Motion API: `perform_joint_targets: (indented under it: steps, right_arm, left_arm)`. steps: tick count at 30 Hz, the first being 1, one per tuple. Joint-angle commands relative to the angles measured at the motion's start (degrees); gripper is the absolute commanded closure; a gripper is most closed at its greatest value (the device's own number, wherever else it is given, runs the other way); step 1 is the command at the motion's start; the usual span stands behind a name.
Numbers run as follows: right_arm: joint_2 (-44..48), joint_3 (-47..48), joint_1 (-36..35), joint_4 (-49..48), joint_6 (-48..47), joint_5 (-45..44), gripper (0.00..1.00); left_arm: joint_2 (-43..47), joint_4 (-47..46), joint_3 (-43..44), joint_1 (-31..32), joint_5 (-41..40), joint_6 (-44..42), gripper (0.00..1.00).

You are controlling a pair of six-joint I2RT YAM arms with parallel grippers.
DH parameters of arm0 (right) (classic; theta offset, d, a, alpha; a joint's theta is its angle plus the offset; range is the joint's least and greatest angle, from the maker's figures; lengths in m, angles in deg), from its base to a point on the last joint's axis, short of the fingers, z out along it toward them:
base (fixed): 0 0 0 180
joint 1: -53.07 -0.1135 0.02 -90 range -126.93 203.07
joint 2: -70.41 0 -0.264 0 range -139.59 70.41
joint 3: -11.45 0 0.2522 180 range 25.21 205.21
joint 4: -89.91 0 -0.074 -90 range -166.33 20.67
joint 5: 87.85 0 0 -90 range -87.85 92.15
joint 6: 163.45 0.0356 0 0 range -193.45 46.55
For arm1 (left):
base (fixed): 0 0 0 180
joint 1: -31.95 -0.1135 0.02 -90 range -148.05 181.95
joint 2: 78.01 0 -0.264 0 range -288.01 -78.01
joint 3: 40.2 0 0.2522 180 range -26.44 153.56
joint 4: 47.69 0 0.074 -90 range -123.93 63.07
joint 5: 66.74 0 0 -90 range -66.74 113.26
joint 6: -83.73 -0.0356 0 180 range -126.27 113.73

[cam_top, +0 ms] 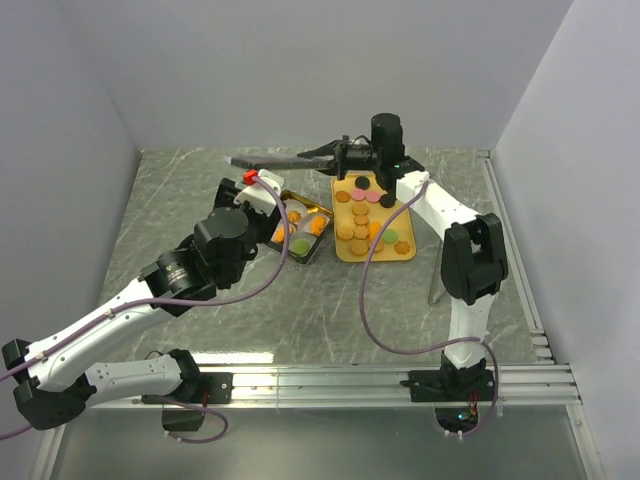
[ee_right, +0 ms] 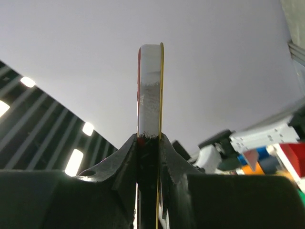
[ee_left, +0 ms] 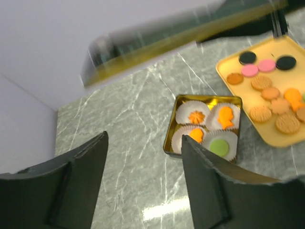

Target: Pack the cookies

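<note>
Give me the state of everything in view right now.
tin: open, four paper cups inside, cookies in all four
lid: off the tin, held clear of the table
tray: more cookies on it, not yet packed
left gripper: open, empty
right gripper: shut on the lid

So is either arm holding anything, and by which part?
The right gripper grips the tin lid by one edge, seen edge-on between its jaws. The left gripper is open, holding nothing.
</note>
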Motion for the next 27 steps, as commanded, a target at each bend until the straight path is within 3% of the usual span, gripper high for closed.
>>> perform_joint_targets:
  steps: [1,12,15,22,27]
  right_arm:
    - [3.4,1.4,2.7,-6.0,3.2,-3.0,1.0]
    - [9.0,-3.6,15.5,0.2,-7.4,-11.0,1.0]
    - [11.9,-4.4,19.9,3.2,-11.5,-12.2,1.0]
    - [17.4,-7.7,26.9,15.9,-23.9,-11.4,1.0]
    - [23.2,-13.2,31.8,23.5,-34.5,-11.2,1.0]
  left_arm:
    - [0.8,3.2,2.9,0.0,4.0,2.4,0.3]
    - [-0.7,7.0,4.3,-0.3,10.8,4.5,0.22]
    - [-2.1,8.4,4.3,-3.3,14.7,8.5,0.23]
    - [-6.8,5.9,1.9,-23.5,33.9,19.1,0.29]
    - [-19.5,5.9,5.7,-33.7,42.3,21.2,0.34]
